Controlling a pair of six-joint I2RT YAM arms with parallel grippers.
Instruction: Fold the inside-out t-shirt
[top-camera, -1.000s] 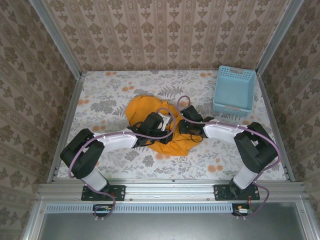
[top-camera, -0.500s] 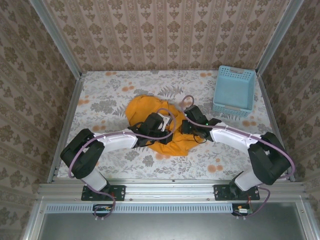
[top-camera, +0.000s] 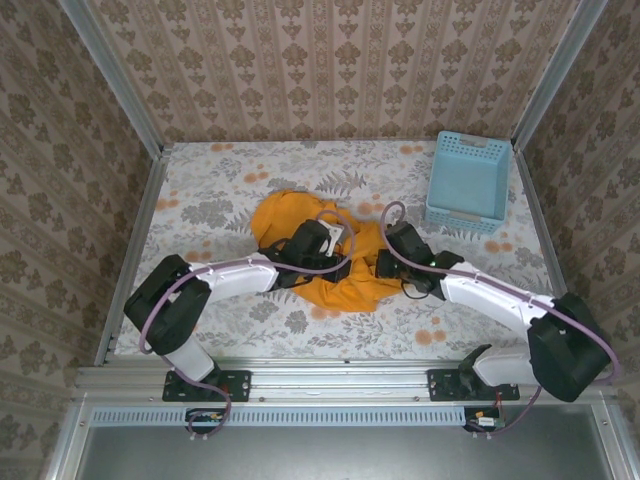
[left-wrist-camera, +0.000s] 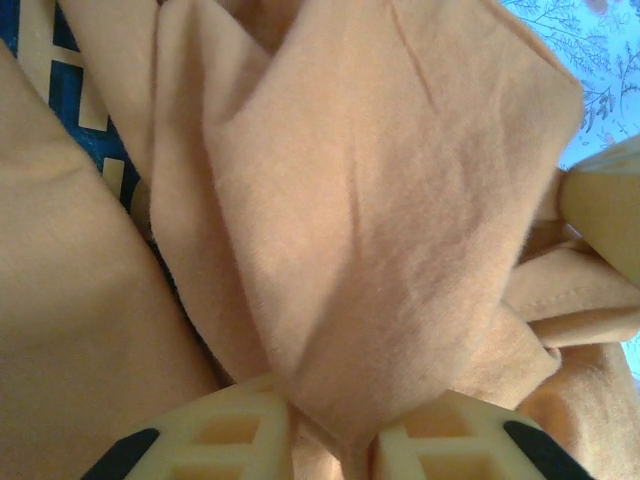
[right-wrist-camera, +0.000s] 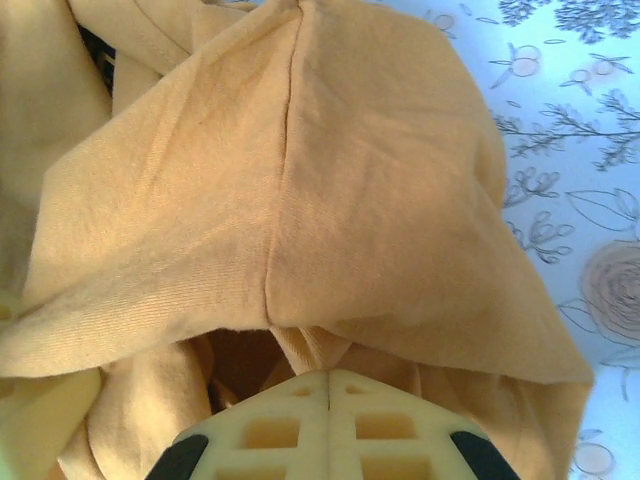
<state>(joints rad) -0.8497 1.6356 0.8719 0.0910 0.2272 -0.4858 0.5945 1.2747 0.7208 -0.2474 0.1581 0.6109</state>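
Note:
The inside-out t-shirt (top-camera: 280, 218) is a crumpled orange-yellow heap in the middle of the table, with both grippers on its near right part. My left gripper (top-camera: 338, 243) reaches in from the left. In the left wrist view its jaws (left-wrist-camera: 335, 440) stand a little open, and a loose fold of the shirt (left-wrist-camera: 360, 230) still lies in the gap. My right gripper (top-camera: 386, 263) sits at the shirt's right edge. In the right wrist view it (right-wrist-camera: 328, 378) is shut on a hem of the shirt (right-wrist-camera: 300, 190), the cloth lying beyond its tips.
A light blue lattice basket (top-camera: 466, 180) stands at the back right corner. The floral table cover (top-camera: 200, 190) is bare to the left and right of the shirt. Metal rails and patterned walls close in the table on three sides.
The left jaws have parted from shut. The right gripper closed on the hem and shifted right and nearer, its elbow swinging out to the right.

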